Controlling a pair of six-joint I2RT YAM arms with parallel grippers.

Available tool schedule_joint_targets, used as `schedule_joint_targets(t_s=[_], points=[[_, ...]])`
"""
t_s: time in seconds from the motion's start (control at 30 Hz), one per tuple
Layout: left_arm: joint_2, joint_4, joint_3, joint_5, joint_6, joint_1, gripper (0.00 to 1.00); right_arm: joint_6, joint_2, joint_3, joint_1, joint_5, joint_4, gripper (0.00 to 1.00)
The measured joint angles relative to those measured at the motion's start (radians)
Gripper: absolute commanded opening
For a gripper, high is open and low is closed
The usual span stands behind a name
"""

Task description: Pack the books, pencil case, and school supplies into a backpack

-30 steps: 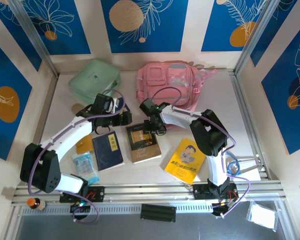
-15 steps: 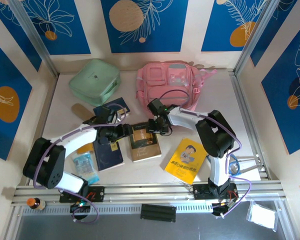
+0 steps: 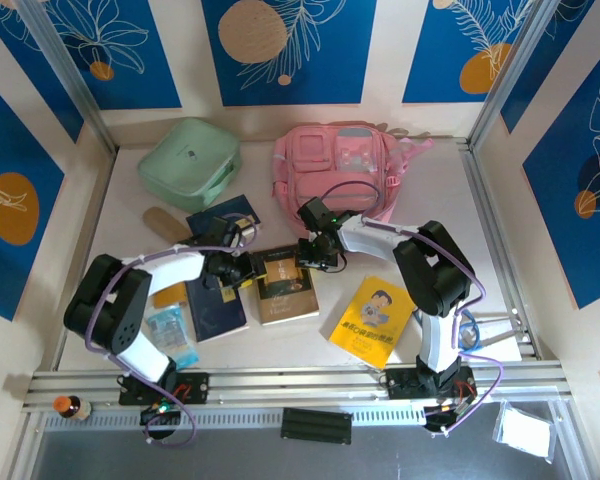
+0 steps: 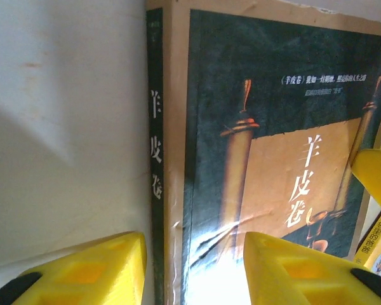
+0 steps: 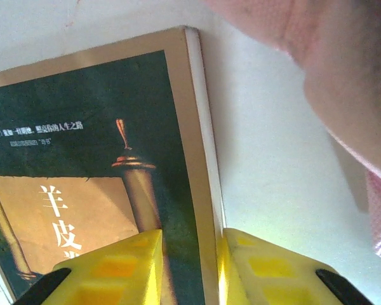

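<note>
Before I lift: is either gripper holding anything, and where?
Nothing is clearly held. The right gripper straddles the brown book at its page edge, jaws nearly closed; a grip cannot be told. The left gripper is open astride its spine.

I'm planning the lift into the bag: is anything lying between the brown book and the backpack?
Nothing visible does. The right wrist view shows bare table between the book and the backpack. The right gripper sits at that edge of the book, the left gripper at its opposite side.
</note>
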Motion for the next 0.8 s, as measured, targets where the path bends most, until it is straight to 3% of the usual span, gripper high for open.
schedule_joint_targets(t_s=[0.5, 0.8], points=[[0.018, 0.050, -0.011, 0.052, -0.023, 0.011, 0.44, 0.002, -0.002, -0.002, -0.005, -0.004, 0.000, 0.26], [-0.140, 0.246, -0.133, 0.147, -0.051, 0.011, 0.40, 0.003, -0.003, 0.000, -0.027, 0.007, -0.012, 0.18]])
